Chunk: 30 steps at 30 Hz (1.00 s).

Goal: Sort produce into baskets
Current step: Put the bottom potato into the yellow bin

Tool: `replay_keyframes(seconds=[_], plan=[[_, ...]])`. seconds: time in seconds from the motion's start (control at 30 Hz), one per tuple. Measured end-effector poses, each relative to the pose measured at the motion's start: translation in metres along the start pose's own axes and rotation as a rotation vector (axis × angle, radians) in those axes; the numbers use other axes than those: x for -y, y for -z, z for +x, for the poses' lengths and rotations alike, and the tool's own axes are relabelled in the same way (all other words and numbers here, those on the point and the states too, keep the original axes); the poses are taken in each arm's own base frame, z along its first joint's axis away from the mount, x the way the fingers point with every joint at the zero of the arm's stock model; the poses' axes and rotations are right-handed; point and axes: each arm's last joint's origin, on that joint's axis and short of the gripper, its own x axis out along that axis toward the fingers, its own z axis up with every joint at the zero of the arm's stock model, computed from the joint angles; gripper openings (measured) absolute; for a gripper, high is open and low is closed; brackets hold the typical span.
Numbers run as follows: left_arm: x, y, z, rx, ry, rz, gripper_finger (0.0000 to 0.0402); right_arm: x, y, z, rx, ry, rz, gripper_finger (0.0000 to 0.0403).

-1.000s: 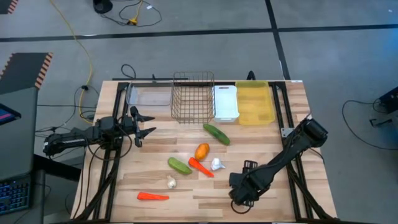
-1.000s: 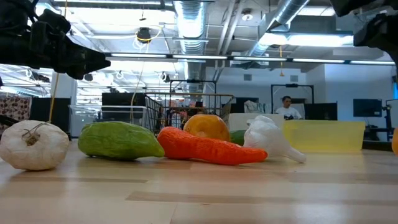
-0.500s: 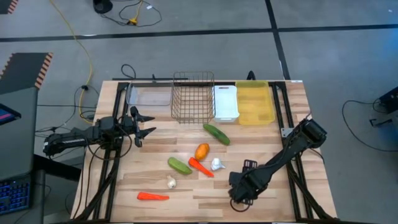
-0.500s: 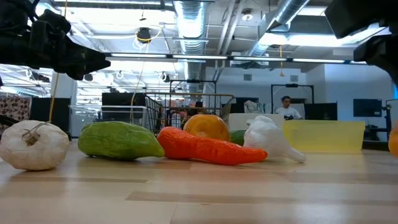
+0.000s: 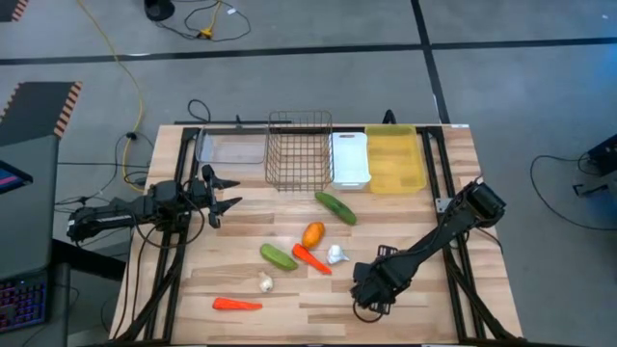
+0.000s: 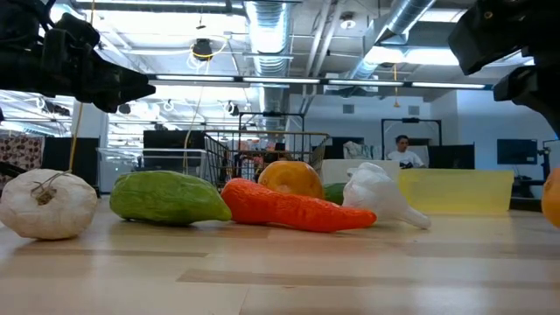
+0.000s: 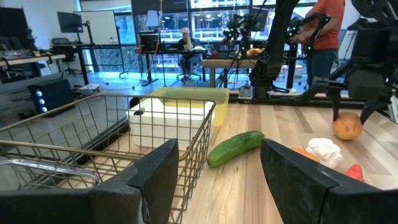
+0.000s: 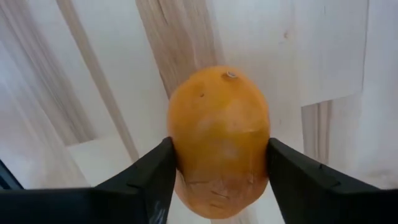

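Note:
My right gripper is near the table's front right, shut on a round orange. The orange also shows in the left wrist view and at the low view's right edge. My left gripper is open and empty at the table's left, level, facing the wire-mesh basket. On the table lie a second orange, two cucumbers, two carrots and two garlic bulbs. My right gripper pinches the orange's two opposite sides between its two fingers. The fingers come from above, pointing down. The orange rests between them, on the table top.
Along the far edge stand a clear tray, the wire-mesh basket, a white bin and a yellow bin. Bare wood lies between the bins and the produce in the table's middle. People stand in the room beyond the table.
My right gripper has come down a little and closed in on the orange, which rests on the table.

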Motion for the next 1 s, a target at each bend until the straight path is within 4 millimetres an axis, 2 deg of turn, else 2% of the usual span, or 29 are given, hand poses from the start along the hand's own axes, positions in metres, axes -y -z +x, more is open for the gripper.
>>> replay_keyframes(seconds=[0.13, 0.4, 0.6, 0.8, 1.0], plan=[[0.000, 0.000, 0.000, 0.000, 0.000, 0.000, 0.0214, 0.003, -0.004, -0.002, -0.002, -0.004, 0.005, 0.0232], [0.000, 0.000, 0.000, 0.000, 0.000, 0.000, 0.0214, 0.008, -0.017, -0.011, 0.024, -0.020, -0.006, 0.0232], [0.000, 0.000, 0.000, 0.000, 0.000, 0.000, 0.0214, 0.015, -0.030, -0.030, 0.043, -0.007, -0.037, 0.0232], [0.000, 0.000, 0.000, 0.000, 0.000, 0.000, 0.0214, 0.034, -0.041, -0.057, 0.039, 0.119, -0.094, 0.0232], [0.000, 0.000, 0.000, 0.000, 0.000, 0.000, 0.0214, 0.067, -0.052, -0.075, -0.021, 0.264, -0.104, 0.0232]])
